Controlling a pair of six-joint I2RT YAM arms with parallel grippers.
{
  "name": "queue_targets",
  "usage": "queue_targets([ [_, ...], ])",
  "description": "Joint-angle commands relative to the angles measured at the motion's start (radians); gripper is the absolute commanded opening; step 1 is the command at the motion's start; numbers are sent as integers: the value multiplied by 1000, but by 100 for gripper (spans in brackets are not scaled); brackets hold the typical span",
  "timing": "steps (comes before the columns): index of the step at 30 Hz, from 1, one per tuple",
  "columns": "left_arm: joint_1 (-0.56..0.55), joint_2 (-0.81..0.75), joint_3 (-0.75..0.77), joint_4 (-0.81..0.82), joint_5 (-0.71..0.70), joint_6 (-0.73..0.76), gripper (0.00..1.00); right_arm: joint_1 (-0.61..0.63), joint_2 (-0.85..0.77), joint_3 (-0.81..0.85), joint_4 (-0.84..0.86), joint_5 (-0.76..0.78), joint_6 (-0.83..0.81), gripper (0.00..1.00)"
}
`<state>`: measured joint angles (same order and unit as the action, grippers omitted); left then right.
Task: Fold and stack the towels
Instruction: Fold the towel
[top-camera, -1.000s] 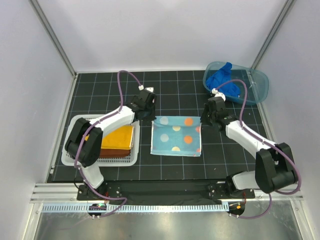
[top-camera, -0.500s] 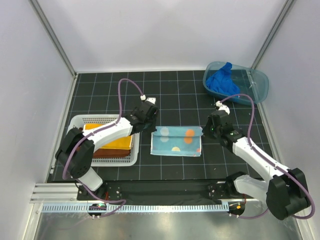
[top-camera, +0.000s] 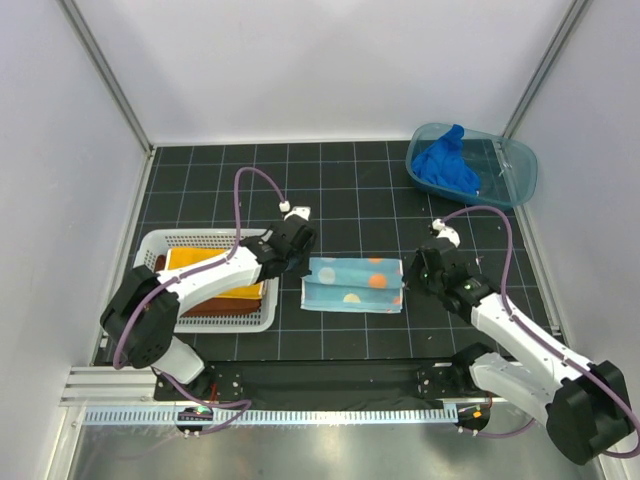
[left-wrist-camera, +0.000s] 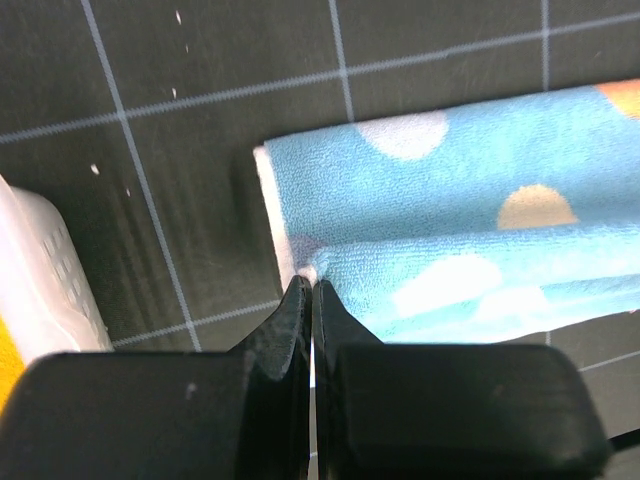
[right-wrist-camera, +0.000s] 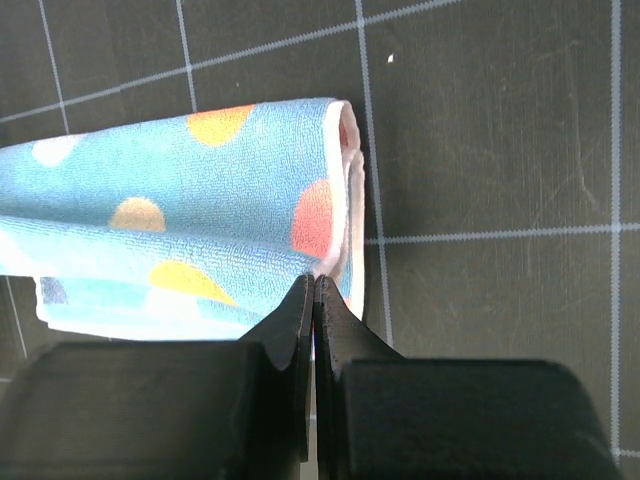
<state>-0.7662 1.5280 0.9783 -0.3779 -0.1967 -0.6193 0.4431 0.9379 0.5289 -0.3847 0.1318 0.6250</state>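
partly hidden under the yellow-orange folded towel (top-camera: 215, 275) in the white mesh basket (top-camera: 150, 312) at the black gridded worktop's (top-camera: 340, 335) left edge, a rust-brown towel (top-camera: 225, 303) shows only its near rim. both arms reach low over mid-worktop. the left gripper (left-wrist-camera: 311, 285) and right gripper (right-wrist-camera: 313, 280), fingers pressed together, each pinch an end of the light blue spotted towel (top-camera: 353, 285).

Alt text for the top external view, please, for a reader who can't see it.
The left gripper and right gripper each pinch one end of the spotted towel, which lies partly folded on the black table. At left, a white basket holds a yellow-orange towel; at far right, a blue tub holds a royal blue towel.
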Motion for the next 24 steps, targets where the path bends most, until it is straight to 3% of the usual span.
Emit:
queue_targets([
  [1, -12, -40, -23, -1, -29, -14, 0, 11, -43, -15, -14, 26, 33, 1],
  [19, -59, -31, -50, -12, -26, -30, 1, 20, -65, -72, -31, 14, 61, 1],
  [22, -61, -23, -52, -22, -32, -34, 8, 20, -63, -76, -20, -1, 68, 11],
  [24, -61, -32, -44, -32, -32, -33, 13, 19, -73, -72, -20, -8, 68, 27],
])
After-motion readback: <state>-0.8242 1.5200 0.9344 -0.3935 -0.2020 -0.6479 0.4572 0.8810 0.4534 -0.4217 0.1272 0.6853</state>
